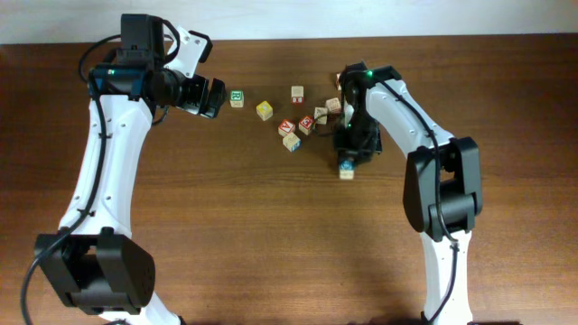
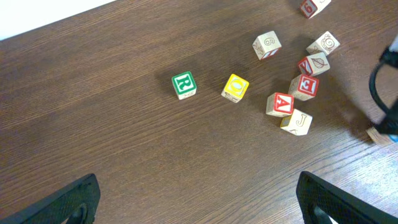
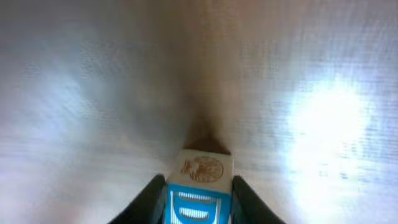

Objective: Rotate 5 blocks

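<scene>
Tabletop [image 1: 271,235]: nine blocks [image 1: 306,123]; right gripper [image 1: 346,163] clasps blue block [image 3: 198,202].

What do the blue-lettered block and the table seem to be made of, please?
Blue-lettered block: probably pale, unvarnished wood, with a printed blue face and a stamped brown picture. Table: dark wood or wood-look laminate; fine straight grain shows.

Blue D block [image 3: 198,208] is seen clamped in right gripper [image 3: 199,180]. Red A block [image 2: 280,104], red E block [image 2: 305,85] and pale J block [image 2: 296,122] are clustered closely; pale 6 block [image 2: 267,45] is set apart.
</scene>
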Controlling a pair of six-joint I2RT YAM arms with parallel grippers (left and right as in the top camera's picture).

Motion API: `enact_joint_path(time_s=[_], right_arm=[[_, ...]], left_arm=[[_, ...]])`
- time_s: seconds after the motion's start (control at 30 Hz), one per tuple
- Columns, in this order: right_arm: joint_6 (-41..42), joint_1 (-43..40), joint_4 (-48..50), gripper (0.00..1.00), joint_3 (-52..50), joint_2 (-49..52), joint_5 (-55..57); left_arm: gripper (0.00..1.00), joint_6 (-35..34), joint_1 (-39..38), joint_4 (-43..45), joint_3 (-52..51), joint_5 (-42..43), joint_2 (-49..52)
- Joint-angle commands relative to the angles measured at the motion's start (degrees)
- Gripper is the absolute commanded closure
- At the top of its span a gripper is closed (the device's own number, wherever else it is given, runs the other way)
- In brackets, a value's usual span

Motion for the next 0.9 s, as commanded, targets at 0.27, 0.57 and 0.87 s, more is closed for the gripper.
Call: enact_joint_path(time_s=[0.27, 0.57, 0.87], right_arm=[[-4.0, 0.7, -4.5, 0.39, 9.1, 1.7, 0.3], [22.2, 9.7, 18.1, 0.39, 11.1, 1.9, 3.3], [30.3, 13.4, 24.6, 0.47, 3.4, 1.9, 8.4]], left_arm=[[0.01, -0.4, 0.1, -0.1, 1.0, 0.9, 0.6], [0.01, -0.4, 0.1, -0.1, 1.0, 0.9, 0.6], [0.01, -0.4, 0.1, -0.1, 1.0, 0.9, 0.6]])
